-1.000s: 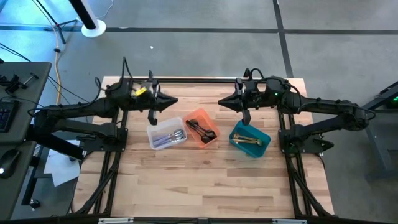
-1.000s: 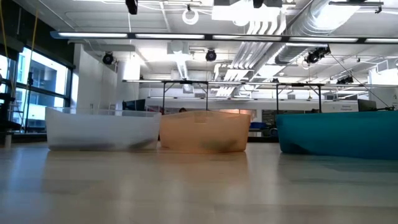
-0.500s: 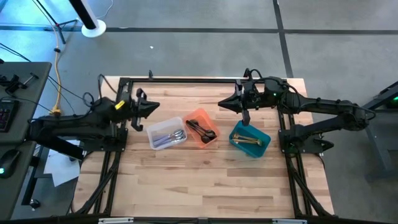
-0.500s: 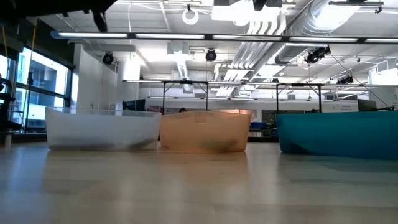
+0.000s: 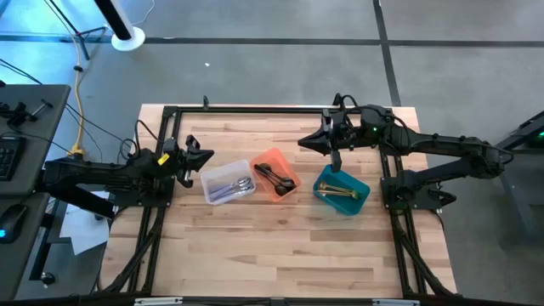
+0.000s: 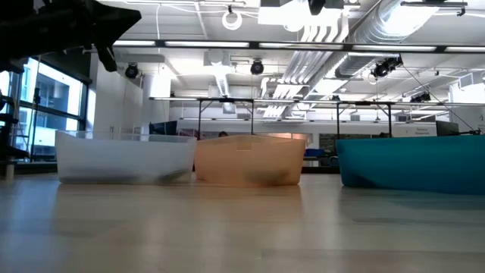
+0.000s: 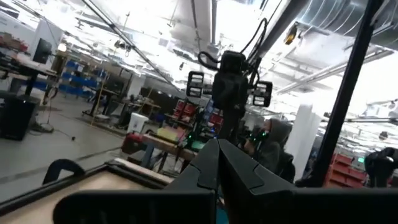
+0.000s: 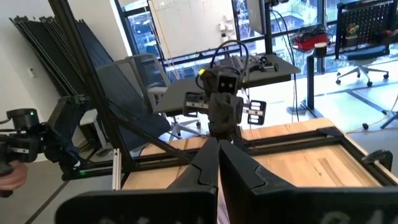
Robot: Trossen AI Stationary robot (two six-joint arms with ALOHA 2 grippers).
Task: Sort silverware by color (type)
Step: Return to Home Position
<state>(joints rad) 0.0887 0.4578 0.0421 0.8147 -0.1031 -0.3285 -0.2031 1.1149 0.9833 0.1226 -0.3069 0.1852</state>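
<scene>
High view: silverware (image 5: 240, 185) in 3 bins (image 5: 206, 183).

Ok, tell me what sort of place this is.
Most likely a robotics lab in an open industrial hall: exposed ducts and strip lights run overhead, an office chair stands behind, and a robot arm is mounted at a wooden table.

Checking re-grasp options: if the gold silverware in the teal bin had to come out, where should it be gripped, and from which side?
Probably across the thin handles of the gold silverware, coming straight down: the pieces lie low inside the teal bin, whose walls block a sideways approach. The right hand is nearest.
</scene>
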